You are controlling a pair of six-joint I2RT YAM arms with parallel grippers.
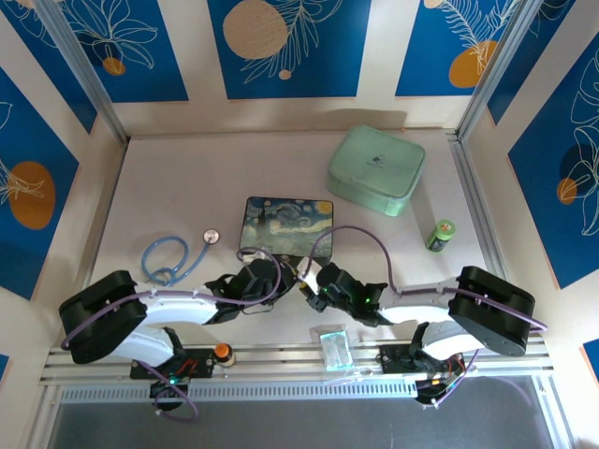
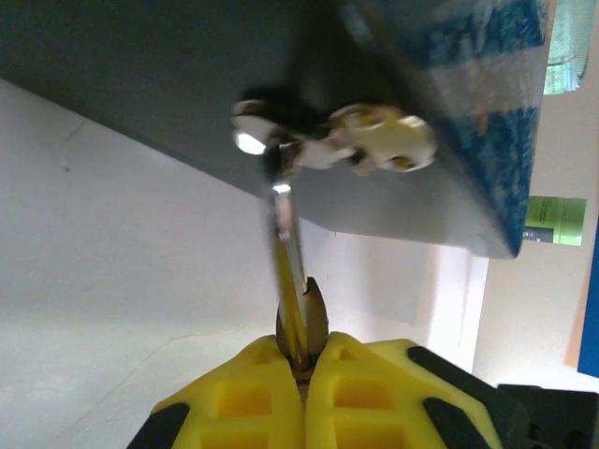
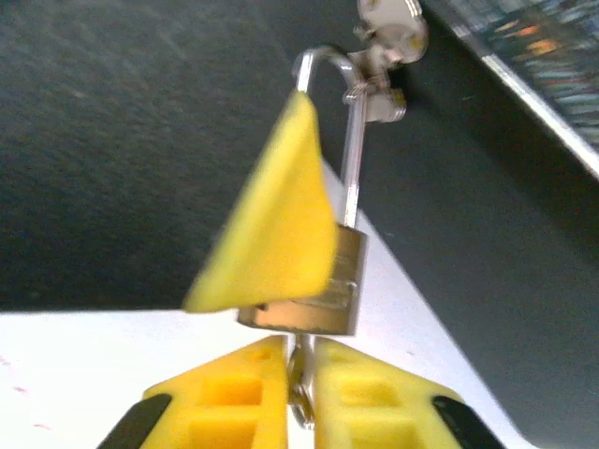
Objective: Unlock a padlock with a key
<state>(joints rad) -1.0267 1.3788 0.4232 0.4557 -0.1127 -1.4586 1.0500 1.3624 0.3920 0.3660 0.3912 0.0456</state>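
Note:
The small brass padlock (image 3: 343, 271) hangs by its thin silver shackle (image 3: 353, 140) from the metal clasp (image 3: 386, 33) of the painted box (image 1: 288, 223). In the left wrist view my left gripper (image 2: 304, 351) is shut on the padlock (image 2: 316, 318), with the shackle (image 2: 285, 220) rising to the clasp (image 2: 374, 145). Its yellow finger (image 3: 271, 220) covers most of the lock body in the right wrist view. Just under the lock, my right gripper (image 3: 299, 354) is shut on the tiny key (image 3: 299, 398), which stands at the lock's underside. From above, both grippers (image 1: 301, 278) meet at the box's near edge.
A mint green case (image 1: 376, 169) lies at the back right, with a small green bottle (image 1: 440, 235) near it. A blue stethoscope (image 1: 173, 254) lies on the left. A clear plastic packet (image 1: 333, 347) sits on the front rail between the arm bases.

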